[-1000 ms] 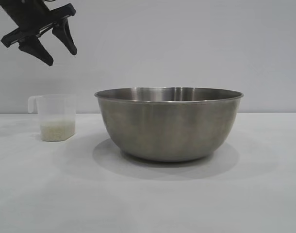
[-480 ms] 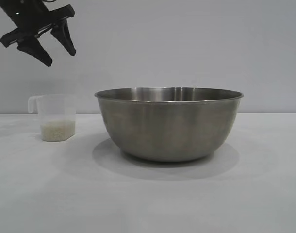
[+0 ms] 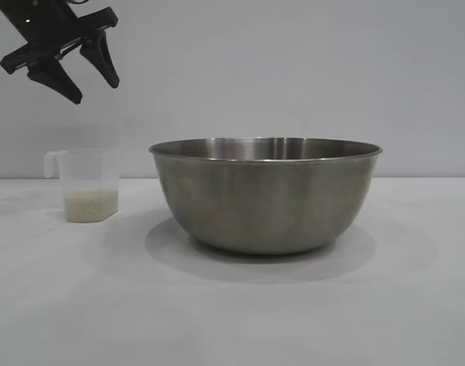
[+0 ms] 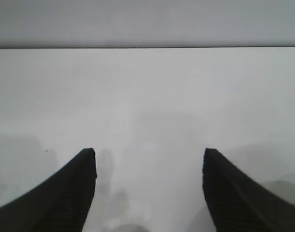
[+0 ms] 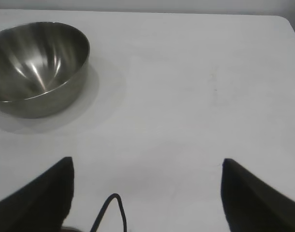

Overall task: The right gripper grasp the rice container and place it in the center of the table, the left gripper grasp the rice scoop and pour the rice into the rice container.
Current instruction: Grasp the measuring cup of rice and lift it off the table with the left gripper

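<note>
One bowl (image 3: 265, 194), one scoop (image 3: 88, 184).

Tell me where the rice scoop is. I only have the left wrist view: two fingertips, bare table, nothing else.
Observer: In the exterior view the rice scoop stands upright on the table, below the left gripper, which hangs open well above it.
Operator: Rice in it?
Observer: Yes, the rice is a pale layer at its bottom.
Operator: Bowl placed?
Observer: The rice container sits mid-table, right of the scoop and apart from it, with the right gripper open and clear of it.
</note>
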You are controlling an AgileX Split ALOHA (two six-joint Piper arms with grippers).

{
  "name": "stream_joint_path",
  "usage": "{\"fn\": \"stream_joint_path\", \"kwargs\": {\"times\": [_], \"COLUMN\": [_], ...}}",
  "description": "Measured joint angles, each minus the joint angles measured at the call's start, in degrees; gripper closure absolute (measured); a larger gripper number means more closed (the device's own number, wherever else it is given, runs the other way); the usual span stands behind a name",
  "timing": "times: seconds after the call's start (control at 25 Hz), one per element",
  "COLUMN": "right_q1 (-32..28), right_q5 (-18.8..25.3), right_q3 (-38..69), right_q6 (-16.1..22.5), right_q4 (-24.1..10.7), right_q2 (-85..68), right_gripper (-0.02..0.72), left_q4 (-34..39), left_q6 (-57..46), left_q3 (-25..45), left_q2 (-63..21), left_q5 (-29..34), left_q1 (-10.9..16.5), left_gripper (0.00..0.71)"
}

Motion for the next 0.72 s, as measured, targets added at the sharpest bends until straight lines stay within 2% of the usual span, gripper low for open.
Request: {"fn": "stream_joint_path", "kwargs": {"times": [0.2, 0.72], "right_q1": [0.0, 0.0], "right_q5": [0.0, 0.0], "right_q3": [0.0, 0.0], "right_q6": [-0.1, -0.2], "right_q4": [0.0, 0.0], "right_q2": [0.0, 0.0], "right_gripper": [0.135, 0.135], "left_q4": [7.1, 15.6], "left_q6": [0.0, -2.2], "left_q3": [0.0, 0.0], "left_q2": [-5.7, -12.9], "left_q5": [0.3, 8.5], "left_q1": [0.0, 0.0], "left_gripper": [0.311, 0.311]}}
